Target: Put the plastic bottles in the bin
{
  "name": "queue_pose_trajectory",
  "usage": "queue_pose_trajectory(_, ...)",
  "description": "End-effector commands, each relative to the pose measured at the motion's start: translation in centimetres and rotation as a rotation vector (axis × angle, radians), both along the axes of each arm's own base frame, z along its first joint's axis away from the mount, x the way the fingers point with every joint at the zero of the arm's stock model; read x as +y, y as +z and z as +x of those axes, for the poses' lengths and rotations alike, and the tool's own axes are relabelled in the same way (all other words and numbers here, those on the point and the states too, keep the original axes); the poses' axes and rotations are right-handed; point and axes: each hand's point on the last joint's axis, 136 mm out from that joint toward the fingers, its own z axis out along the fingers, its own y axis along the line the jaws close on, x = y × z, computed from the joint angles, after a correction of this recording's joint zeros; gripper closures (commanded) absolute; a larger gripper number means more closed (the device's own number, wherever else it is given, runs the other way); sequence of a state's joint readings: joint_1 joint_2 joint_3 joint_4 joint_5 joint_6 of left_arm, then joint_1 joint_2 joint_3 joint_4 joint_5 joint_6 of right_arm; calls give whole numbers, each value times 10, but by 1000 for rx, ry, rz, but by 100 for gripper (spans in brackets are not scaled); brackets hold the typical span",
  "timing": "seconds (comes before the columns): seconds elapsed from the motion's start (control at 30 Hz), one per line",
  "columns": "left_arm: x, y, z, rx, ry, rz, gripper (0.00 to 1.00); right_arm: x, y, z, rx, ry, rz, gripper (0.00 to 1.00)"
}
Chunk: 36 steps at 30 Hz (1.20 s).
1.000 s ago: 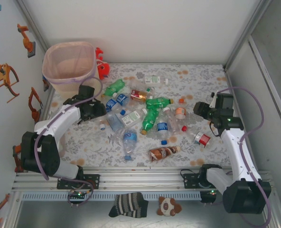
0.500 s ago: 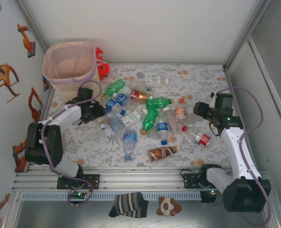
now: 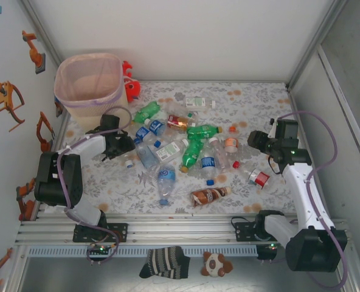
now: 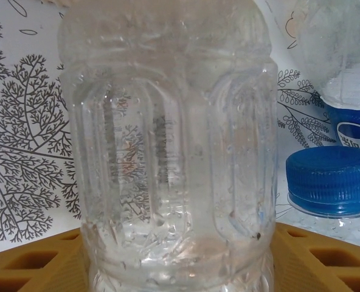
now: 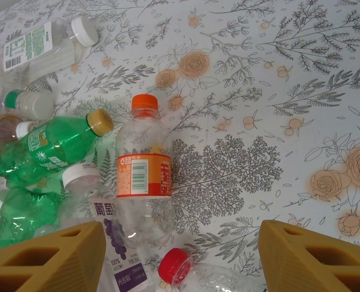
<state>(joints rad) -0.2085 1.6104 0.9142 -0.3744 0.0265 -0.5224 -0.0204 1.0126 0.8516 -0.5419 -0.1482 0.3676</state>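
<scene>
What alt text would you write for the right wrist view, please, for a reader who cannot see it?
The right gripper is open above a floral tablecloth, facing a clear bottle with an orange cap and label. To its left lie a green bottle with a tan cap and other bottles; a red-capped bottle sits at the bottom edge.

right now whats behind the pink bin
A red-orange fish plush pokes out past the bin on its right side; the bin covers the rest of it and the tabletop directly behind.
</scene>
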Motion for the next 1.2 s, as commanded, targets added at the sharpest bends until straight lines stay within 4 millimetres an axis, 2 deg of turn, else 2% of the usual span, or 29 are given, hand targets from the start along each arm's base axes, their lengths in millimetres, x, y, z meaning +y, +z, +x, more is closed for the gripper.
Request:
queue_pose_trajectory(0.0,4,-8,-9,33,-7,7,35,3,13,3,-37,5,9,34)
queue_pose_trajectory(0.3,0,13,-18,14,-46,10,37,3,17,1,-48,4,10,34)
queue_pose_trajectory(0.53,-16,47,-25,-51,-151,18,39,4,18,1,-51,5,12,34)
queue_pose_trajectory(0.83,-49,125,-29,-269,-295,-87,41,4,21,0,-61,3,14,33)
queue_pose_trajectory(1.17,-62,221,-33,-547,-393,-145,41,3,25,1,-68,3,12,34)
